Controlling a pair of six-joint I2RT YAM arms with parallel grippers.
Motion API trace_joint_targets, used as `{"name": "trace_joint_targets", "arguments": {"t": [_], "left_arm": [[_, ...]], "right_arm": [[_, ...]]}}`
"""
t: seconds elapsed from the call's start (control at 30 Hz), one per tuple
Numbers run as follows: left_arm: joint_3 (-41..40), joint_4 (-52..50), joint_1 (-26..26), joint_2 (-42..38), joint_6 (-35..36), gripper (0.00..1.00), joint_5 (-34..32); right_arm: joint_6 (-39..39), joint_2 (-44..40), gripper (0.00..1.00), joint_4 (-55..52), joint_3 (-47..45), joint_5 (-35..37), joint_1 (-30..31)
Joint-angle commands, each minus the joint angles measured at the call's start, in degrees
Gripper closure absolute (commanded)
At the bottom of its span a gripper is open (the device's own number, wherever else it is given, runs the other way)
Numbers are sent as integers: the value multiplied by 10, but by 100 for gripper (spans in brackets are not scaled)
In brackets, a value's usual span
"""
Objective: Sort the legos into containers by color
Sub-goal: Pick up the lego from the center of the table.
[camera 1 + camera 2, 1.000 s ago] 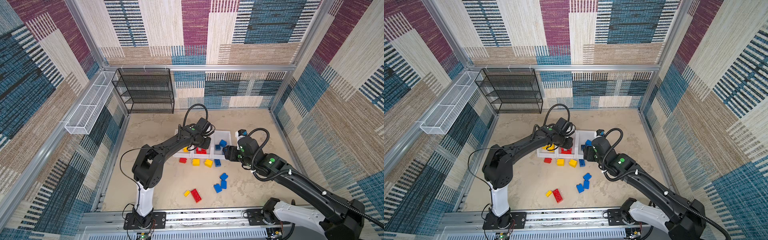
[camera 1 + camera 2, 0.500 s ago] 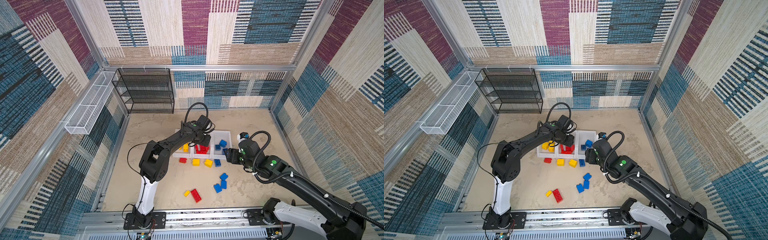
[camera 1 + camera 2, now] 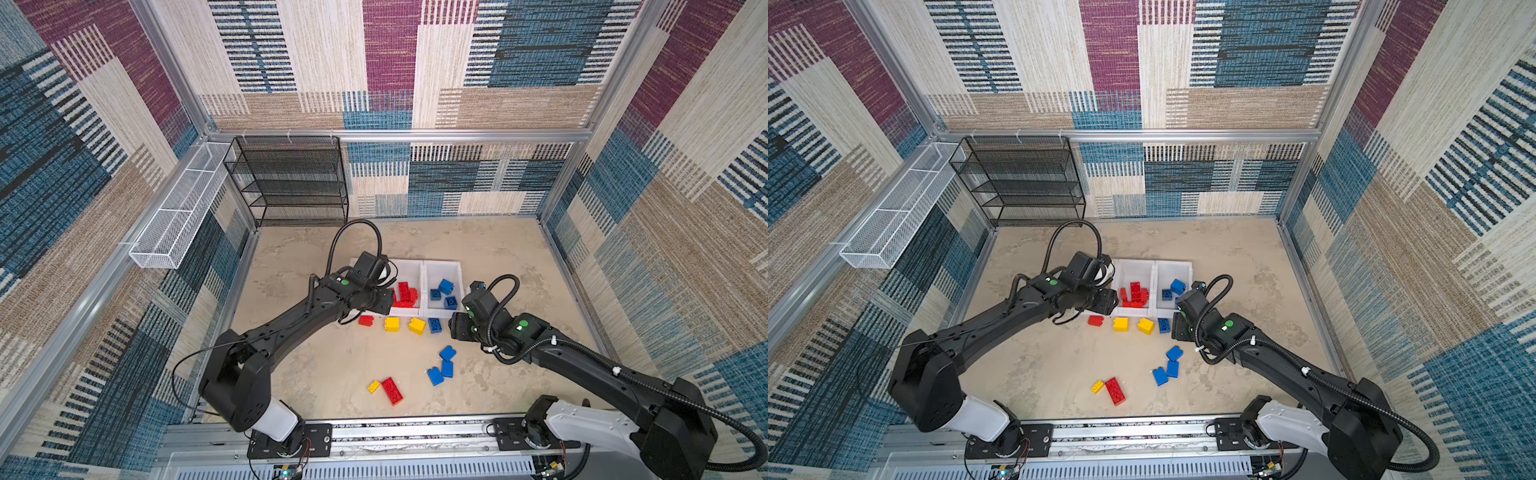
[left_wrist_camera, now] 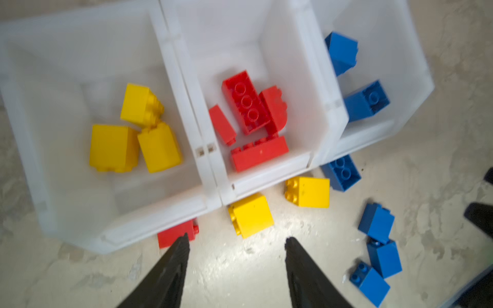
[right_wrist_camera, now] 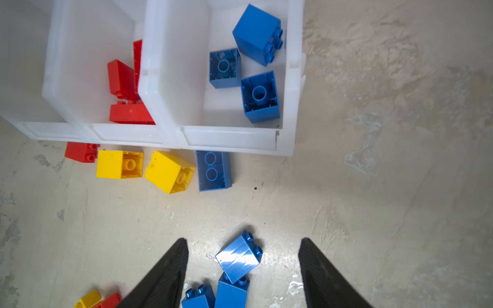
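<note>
1. Across both top views, loose legos (image 3: 391, 324) lie on the matt beige tabletop (image 3: 324, 374) just before the containers (image 3: 441, 266); patterned walls (image 3: 665, 249) enclose it, leaving ample room.
2. Left wrist view: the left gripper (image 4: 236, 240) gapes empty near a yellow brick (image 4: 250, 214); likely light, stiff, slick, so pinch flat sides.
3. Right wrist view: the right gripper (image 5: 243, 240) is spread, empty, over a blue brick (image 5: 238, 260).

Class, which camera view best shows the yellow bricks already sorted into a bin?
The left wrist view: three yellow bricks lie in full sight inside the end bin, slightly blurred. In both top views the left arm hides them. The right wrist view catches only a corner of that bin, with no yellow inside showing.
</note>
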Motion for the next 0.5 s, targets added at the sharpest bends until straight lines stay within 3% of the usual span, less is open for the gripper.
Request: {"name": "trace_joint_targets", "arguments": {"t": [0.0,0.23,0.47], "left_arm": [[-57,31,2,-56,-50,39,-7],[-182,58,2,-176,-106,38,-6],[-246,40,2,-243,-130,38,-9]], "right_arm": [[-2,25,34,46,-1,-20,2],[-9,100,42,85,21,-10,13],[-20,164,43,104,43,-12,25]]}}
